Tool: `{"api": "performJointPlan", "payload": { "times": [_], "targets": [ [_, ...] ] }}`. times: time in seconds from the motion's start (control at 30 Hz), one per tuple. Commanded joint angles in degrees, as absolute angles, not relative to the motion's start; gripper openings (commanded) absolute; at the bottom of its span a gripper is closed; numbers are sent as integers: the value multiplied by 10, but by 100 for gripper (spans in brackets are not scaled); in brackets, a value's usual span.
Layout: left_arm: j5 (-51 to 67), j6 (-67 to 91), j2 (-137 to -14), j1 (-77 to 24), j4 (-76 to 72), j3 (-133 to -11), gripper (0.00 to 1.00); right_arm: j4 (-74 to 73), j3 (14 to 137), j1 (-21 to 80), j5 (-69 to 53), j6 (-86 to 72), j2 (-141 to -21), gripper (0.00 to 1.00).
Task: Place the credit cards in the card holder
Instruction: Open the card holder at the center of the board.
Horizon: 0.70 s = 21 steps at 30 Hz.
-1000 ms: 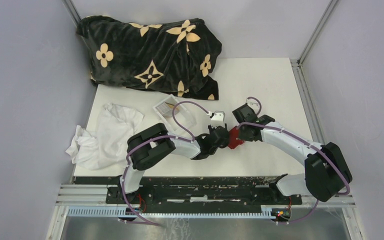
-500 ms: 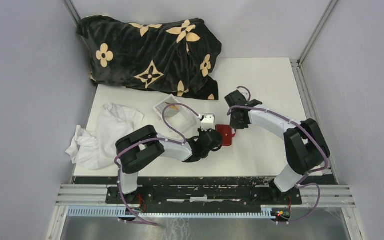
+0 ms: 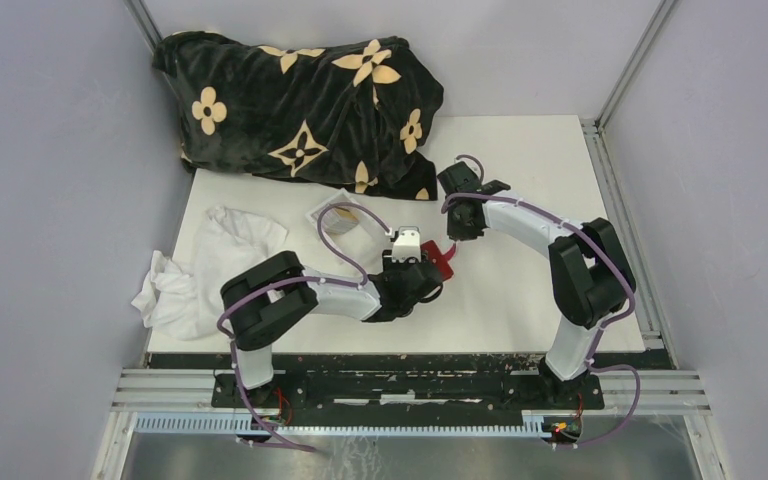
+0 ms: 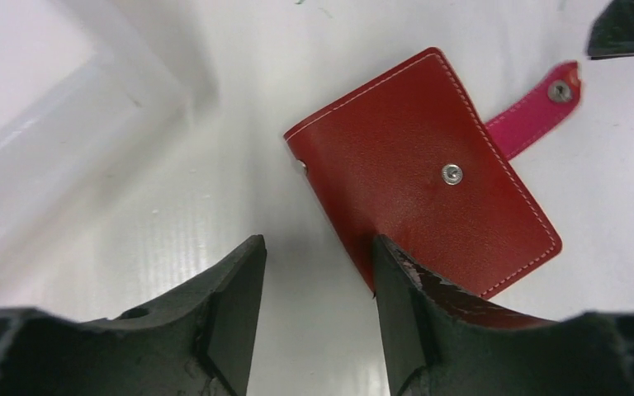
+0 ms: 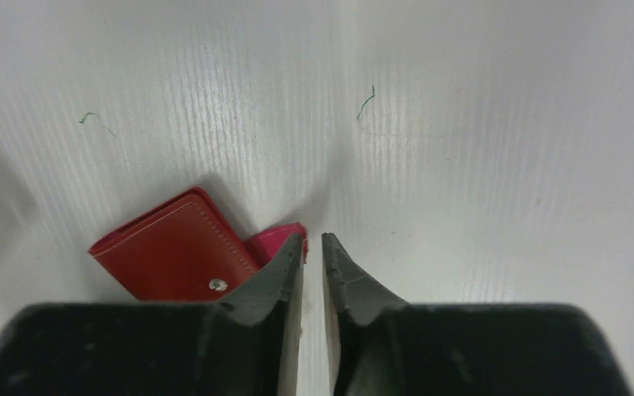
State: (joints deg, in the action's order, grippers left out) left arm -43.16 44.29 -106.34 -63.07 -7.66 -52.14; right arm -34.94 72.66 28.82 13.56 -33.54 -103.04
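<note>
The card holder [image 3: 442, 262], a red wallet, lies folded shut on the white table, stud up [image 4: 425, 173], with its pink snap tab [image 4: 537, 111] sticking out unfastened. My left gripper [image 4: 317, 247] is open just above the table, its right finger over the wallet's near edge and only bare table between the jaws. My right gripper [image 5: 312, 239] hovers beyond the wallet [image 5: 177, 252] by the tab, open only a narrow slit and holding nothing. What look like the credit cards show in the plastic box; the wallet's inside is hidden.
A clear plastic box [image 3: 345, 218] stands just left of the wallet, blurred at the upper left of the left wrist view [image 4: 33, 157]. A crumpled white cloth [image 3: 205, 270] lies at the left. A black flowered blanket [image 3: 300, 100] is heaped along the back.
The wallet was held between both grippers and has shifted left and back. Both grippers have opened and let go of it. The right arm has folded back toward the far side.
</note>
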Motion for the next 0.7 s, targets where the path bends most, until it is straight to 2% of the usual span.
{"api": "performJointPlan", "payload": {
  "times": [0.0,0.17,0.3,0.43,0.5,0.53,0.57,0.6,0.67],
  "targets": [
    [-484,433,-1028,-624,28,-529,60,-352,747,286,156,-299,-1010,26],
    [-508,410,-974,-624,44,-539,69,-350,756,286,158,-271,-983,47],
    [-511,371,-913,-625,37,-544,71,-335,765,286,159,-245,-957,63],
    [-520,332,-848,-624,31,-561,73,-285,750,286,162,-210,-901,73],
    [-528,313,-815,-625,29,-569,73,-234,726,286,174,-187,-861,99],
    [-533,300,-796,-625,22,-569,82,-192,705,286,175,-175,-838,100],
    [-542,286,-776,-625,9,-564,94,-142,680,286,182,-176,-815,100],
    [-552,272,-754,-625,-10,-547,100,-84,647,286,201,-194,-790,100],
    [-573,236,-711,-624,-85,-506,99,45,583,283,203,-231,-753,100]
  ]
}}
